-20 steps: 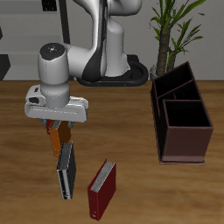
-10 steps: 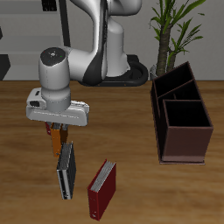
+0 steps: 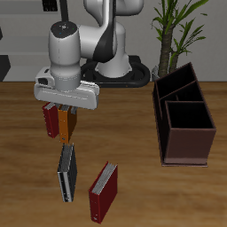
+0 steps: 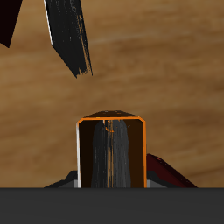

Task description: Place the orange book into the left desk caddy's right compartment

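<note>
My gripper (image 3: pixel 67 110) is shut on the orange book (image 3: pixel 68 125), which hangs upright from the fingers above the table. In the wrist view the orange book (image 4: pixel 111 154) shows end-on, with its orange cover framing the dark grey page edges. The left desk caddy (image 3: pixel 187 147), a dark maroon open-topped box, stands well off to the side of the gripper. Its right compartment (image 3: pixel 189 116) is the well nearer the table's front edge, behind the tall plain end wall. The other well (image 3: pixel 181 85) lies farther back.
A dark red book (image 3: pixel 50 120) stands just beside the held book. A black-grey book (image 3: pixel 66 172) and another dark red book (image 3: pixel 103 191) lie nearer the front edge. The black-grey book (image 4: pixel 70 35) also shows in the wrist view. A potted plant (image 3: pixel 174 27) stands behind the caddy.
The gripper has risen and shifted back and slightly toward the caddy, carrying the orange book up off the table. The book is still upright.
</note>
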Available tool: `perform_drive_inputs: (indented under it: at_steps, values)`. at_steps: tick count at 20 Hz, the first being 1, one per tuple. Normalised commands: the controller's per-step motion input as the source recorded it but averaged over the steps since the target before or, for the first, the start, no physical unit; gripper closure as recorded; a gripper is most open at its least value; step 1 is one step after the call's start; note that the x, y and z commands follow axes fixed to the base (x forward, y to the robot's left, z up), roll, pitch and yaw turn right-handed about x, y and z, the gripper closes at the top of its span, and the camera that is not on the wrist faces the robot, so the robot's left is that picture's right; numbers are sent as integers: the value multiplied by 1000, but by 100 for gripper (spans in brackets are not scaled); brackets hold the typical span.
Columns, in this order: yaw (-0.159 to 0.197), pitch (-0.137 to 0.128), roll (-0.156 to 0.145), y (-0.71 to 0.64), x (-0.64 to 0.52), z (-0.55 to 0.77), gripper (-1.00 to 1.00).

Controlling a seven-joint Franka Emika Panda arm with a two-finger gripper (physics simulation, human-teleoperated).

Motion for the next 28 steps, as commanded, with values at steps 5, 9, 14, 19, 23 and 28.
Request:
perform_drive_inputs:
  at_steps: [5, 9, 14, 19, 23, 28]
  values:
    - [-64, -54, -6, 628, -313, 727, 100]
    - [-2, -63, 11, 652, -348, 612, 100]
    - [-27, -29, 9, 611, -295, 421, 100]
    - [3, -14, -3, 501, -195, 264, 100]
    - [8, -9, 25, 326, -52, 171, 100]
    - [23, -34, 34, 406, -11, 296, 100]
